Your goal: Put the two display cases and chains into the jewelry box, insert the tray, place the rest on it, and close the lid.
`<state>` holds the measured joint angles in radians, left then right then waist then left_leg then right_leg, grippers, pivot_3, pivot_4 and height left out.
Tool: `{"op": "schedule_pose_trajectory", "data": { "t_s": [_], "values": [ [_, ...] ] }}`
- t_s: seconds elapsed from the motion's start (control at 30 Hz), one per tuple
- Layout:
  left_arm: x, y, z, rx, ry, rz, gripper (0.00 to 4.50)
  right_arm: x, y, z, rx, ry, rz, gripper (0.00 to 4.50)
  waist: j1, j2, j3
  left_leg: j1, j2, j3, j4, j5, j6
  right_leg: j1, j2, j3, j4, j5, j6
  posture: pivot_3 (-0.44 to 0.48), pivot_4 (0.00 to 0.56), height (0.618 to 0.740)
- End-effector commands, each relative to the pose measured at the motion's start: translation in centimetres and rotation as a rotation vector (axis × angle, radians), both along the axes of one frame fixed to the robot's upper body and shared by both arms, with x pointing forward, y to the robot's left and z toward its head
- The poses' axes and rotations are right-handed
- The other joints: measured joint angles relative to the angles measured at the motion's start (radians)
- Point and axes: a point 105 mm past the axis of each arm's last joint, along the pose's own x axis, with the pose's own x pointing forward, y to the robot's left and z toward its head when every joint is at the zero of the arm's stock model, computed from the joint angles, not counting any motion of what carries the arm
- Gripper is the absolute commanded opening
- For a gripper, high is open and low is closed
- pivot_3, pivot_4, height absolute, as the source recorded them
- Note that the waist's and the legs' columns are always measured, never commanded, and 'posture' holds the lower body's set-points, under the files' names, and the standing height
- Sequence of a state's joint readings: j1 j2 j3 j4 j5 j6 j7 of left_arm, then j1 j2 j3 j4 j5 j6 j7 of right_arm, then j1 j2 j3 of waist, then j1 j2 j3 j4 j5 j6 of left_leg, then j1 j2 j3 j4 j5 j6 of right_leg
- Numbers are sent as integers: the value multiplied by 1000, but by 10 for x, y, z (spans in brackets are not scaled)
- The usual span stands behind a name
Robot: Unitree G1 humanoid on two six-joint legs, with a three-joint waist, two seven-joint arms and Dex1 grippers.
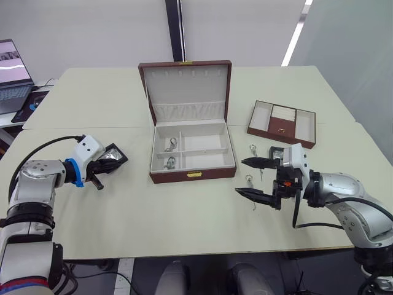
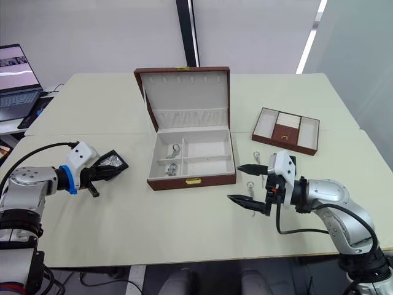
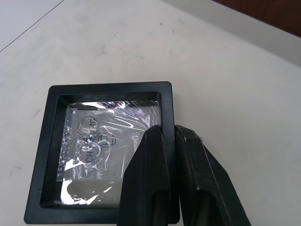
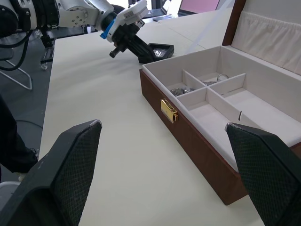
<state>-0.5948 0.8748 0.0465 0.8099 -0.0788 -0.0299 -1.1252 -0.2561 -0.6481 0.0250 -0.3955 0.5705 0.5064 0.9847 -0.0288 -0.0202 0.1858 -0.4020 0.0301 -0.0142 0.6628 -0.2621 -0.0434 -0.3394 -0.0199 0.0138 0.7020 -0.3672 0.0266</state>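
head stereo overhead; wrist cameras close, low

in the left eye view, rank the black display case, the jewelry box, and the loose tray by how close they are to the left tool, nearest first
1. Black display case: pinched at its rim by the left tool, on the table's left side.
2. Jewelry box: open, mid-table, to the right of the tool.
3. Tray: far right, beyond the box.

I count one open jewelry box (image 1: 192, 145), one tray (image 1: 282, 123), two black display cases (image 1: 112, 157) (image 1: 276, 152), two chains in the box (image 1: 171, 145) (image 1: 170, 163), two small jewelry pieces on the table (image 1: 252, 147) (image 1: 249, 179) (image 1: 261, 173), and one laptop (image 1: 13, 77).
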Motion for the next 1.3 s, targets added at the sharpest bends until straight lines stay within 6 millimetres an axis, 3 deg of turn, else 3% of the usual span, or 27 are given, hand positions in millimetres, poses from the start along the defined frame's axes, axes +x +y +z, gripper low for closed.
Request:
{"op": "schedule_pose_trajectory", "data": {
  "t_s": [0.03,0.33,0.63,0.8,1.0,1.3],
  "values": [
    [0,-6,24,-22,-43,-22,32,-2,0,11,8,-54,16,4500,0,0,0,0,0,0,0,0,0,0,0,0,0,0,0,0,150,740],
    [-4,-56,80,-29,-65,-172,32,4,-15,17,32,-59,-67,4500,0,0,0,0,0,0,0,0,0,0,0,0,0,0,0,0,150,740],
    [0,-131,113,-62,-70,-421,32,8,-30,19,45,-69,-211,4500,2,0,0,-1,-1,0,1,0,0,0,0,1,0,0,0,0,150,740],
    [10,-161,110,-45,-60,-529,32,8,-40,16,36,-73,-285,4500,2,0,0,0,-1,0,0,0,0,0,1,1,0,0,0,0,150,740],
    [27,-191,85,13,-58,-629,32,4,-47,16,30,-94,-340,4500,1,0,0,0,-1,1,1,0,0,0,1,2,0,0,0,0,150,740],
    [52,-220,59,89,-101,-669,32,-1,-50,12,36,-88,-386,4500,3,0,0,-3,-2,0,2,0,0,-1,1,1,-1,0,0,0,150,740]
  ]
}}
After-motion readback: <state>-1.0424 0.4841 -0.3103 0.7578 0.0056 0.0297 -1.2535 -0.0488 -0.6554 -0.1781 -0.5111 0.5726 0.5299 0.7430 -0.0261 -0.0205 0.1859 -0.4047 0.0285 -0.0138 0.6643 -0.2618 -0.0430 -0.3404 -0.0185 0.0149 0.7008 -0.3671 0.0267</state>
